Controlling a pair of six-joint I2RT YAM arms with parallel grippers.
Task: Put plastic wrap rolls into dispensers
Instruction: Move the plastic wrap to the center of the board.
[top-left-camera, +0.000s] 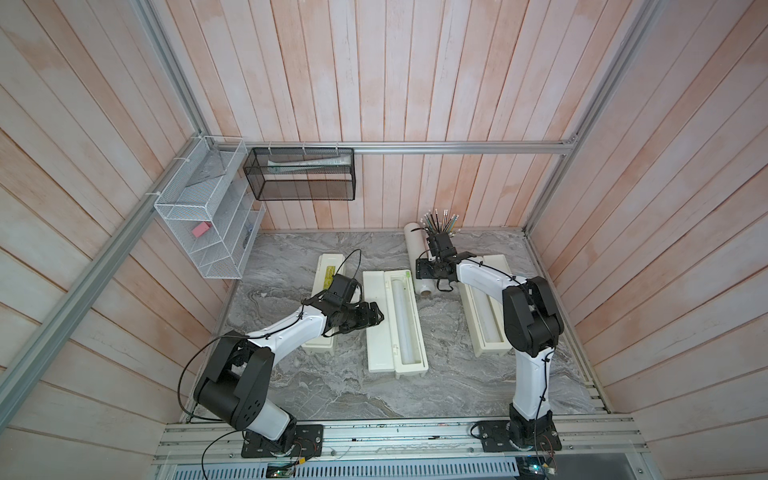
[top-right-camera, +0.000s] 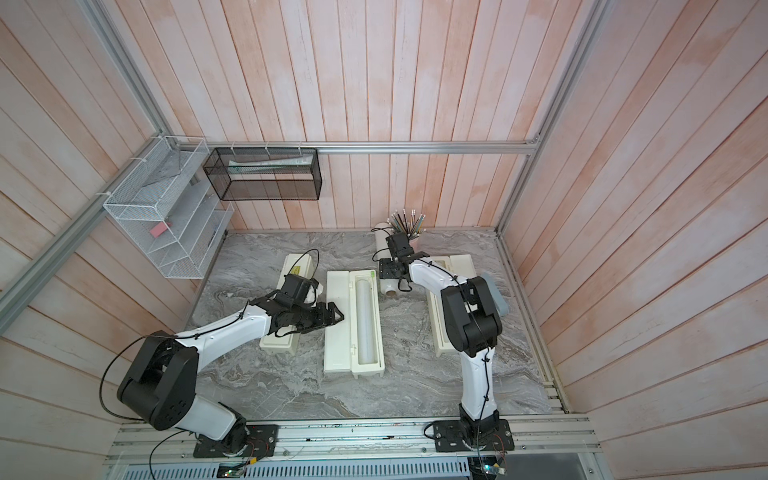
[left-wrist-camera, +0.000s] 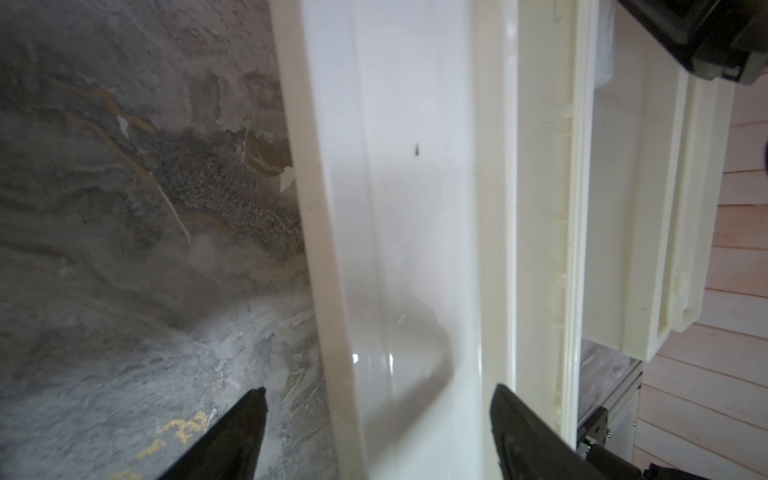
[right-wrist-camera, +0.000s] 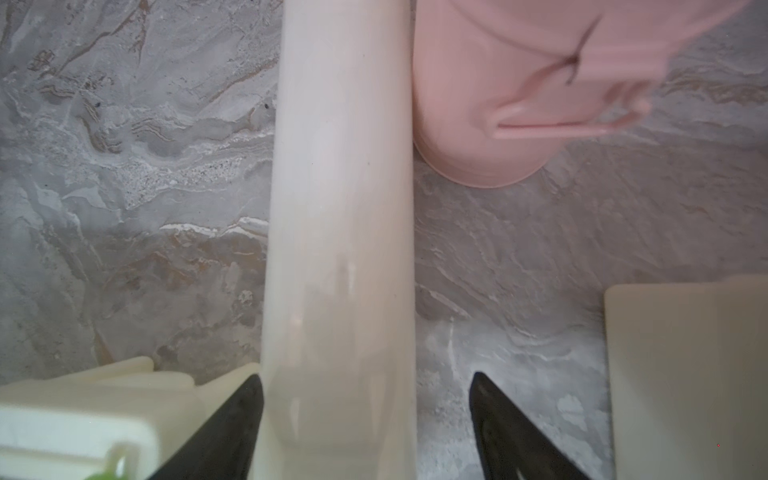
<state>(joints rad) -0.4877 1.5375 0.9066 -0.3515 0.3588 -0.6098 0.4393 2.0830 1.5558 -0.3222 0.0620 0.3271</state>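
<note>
Three cream dispensers lie side by side. The left dispenser (top-left-camera: 322, 307) is closed. The middle dispenser (top-left-camera: 378, 332) lies open with a roll (top-left-camera: 401, 320) in its tray. The right dispenser (top-left-camera: 484, 328) is open too, holds a roll and is partly hidden by my right arm. A loose thick roll (top-left-camera: 414, 243) (right-wrist-camera: 340, 208) lies on the table. My right gripper (top-left-camera: 436, 249) (right-wrist-camera: 365, 390) is open around it, with one finger touching it. My left gripper (top-left-camera: 379, 316) (left-wrist-camera: 378, 399) is open and straddles the middle dispenser's lid (left-wrist-camera: 395, 208).
A pink cup (right-wrist-camera: 519, 83) of pencils (top-left-camera: 440, 220) stands against the loose roll's far end. A grey-blue object (top-right-camera: 496, 299) sits behind my right arm. A white wire rack (top-left-camera: 208, 216) and a black mesh basket (top-left-camera: 299, 174) hang on the walls.
</note>
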